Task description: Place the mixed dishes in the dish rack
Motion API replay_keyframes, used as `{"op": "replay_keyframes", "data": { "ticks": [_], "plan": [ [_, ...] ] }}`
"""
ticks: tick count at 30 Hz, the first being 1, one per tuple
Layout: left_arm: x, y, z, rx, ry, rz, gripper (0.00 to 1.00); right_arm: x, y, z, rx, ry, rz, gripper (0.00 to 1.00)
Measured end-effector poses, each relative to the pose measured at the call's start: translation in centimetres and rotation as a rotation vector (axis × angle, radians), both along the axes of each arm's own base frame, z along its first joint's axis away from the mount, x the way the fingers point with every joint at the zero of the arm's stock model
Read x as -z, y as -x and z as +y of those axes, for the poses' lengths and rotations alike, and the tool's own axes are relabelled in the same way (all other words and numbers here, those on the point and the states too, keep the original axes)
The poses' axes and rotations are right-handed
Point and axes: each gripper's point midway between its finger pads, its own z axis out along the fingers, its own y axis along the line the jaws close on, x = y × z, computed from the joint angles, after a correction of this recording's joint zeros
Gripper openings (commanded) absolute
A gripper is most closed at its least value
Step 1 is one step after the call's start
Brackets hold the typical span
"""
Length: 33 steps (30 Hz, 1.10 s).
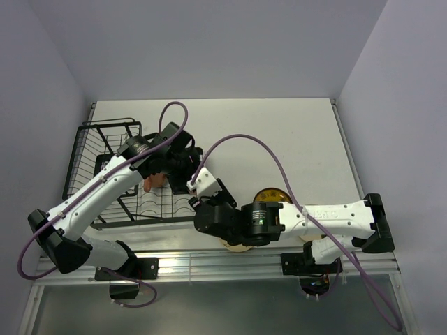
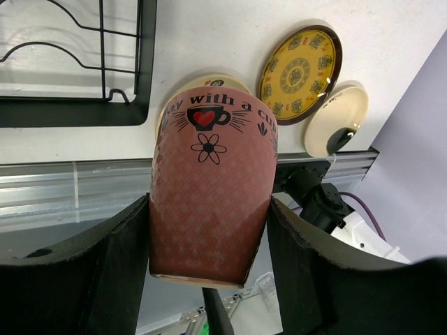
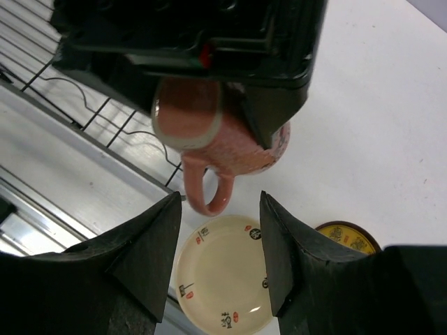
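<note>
Mug step under way: left pincer (image 2: 209, 202) grips the pink mug (image 3: 237, 150), held in the air at the rack's (image 1: 105, 150) right edge. Right pincer (image 3: 220, 197) is wide and empty by the handle. Next move is likely a handover, or lowering the mug into the rack.

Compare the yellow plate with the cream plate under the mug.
The yellow plate has a dark rim and dense pattern all over; the cream plate is pale with few small marks. The right wrist view shows the cream plate nearly whole, the yellow plate as a sliver. Both lie flat on the table, outside the rack.
</note>
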Motion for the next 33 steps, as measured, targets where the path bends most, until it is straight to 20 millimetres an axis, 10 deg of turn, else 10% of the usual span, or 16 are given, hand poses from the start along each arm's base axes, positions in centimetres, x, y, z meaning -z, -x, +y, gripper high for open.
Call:
{"op": "replay_keyframes", "data": {
  "ticks": [18,26,33],
  "plan": [
    [-0.8,0.2,0.6,-0.007,-0.017,-0.003,0.00,3.1,0.5,2.8,0.053,0.107,-0.036,0.42],
    [-1.1,0.5,1.1,-0.011,-0.018,-0.006,0.00,3.2,-0.5,2.2,0.153,0.156,-0.096,0.01],
    [-1.4,0.7,1.0,-0.006,0.009,-0.028,0.04,2.8,-0.5,2.1,0.162,0.168,-0.105,0.00]
  ]
}}
